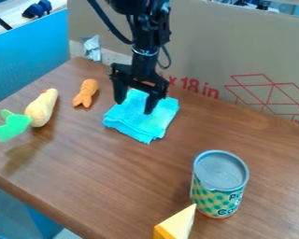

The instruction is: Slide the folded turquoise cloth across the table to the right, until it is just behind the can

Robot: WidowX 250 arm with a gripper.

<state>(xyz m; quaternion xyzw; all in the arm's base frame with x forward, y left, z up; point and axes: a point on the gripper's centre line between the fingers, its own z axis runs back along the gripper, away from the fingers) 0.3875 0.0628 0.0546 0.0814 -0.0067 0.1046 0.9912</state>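
Jaws spread apart, the black gripper [135, 101] hangs from above over the upper middle of the scene, nothing seen clamped in it. Largest is the brown wood-grain table [139, 170], its near edge slanting down from the left. Behind it stands a tan cardboard sheet [208, 51], marked with red print and a red line drawing, while a blue panel [27, 60] lines the far left side. Down from the top edge comes the black arm [141, 35], a cable looped at its side. Upright at lower right stands a can [219, 196] with a gray lid and a green-dotted label, well apart from the gripper. Directly beneath the jaws lies a folded turquoise cloth [136, 125], part of it showing between the fingers; whether they touch it cannot be told. At left, a pale yellow squash [42, 108] lies tilted, its thick end against a bright green leafy piece [13, 126]. Cut off by the bottom edge, a yellow wedge [177, 225] sits just beside the can. Smaller still, an orange toy [86, 93] lies between squash and cloth, touching neither, and a crumpled silver wrapper [92, 48] shows against the cardboard's lower left.
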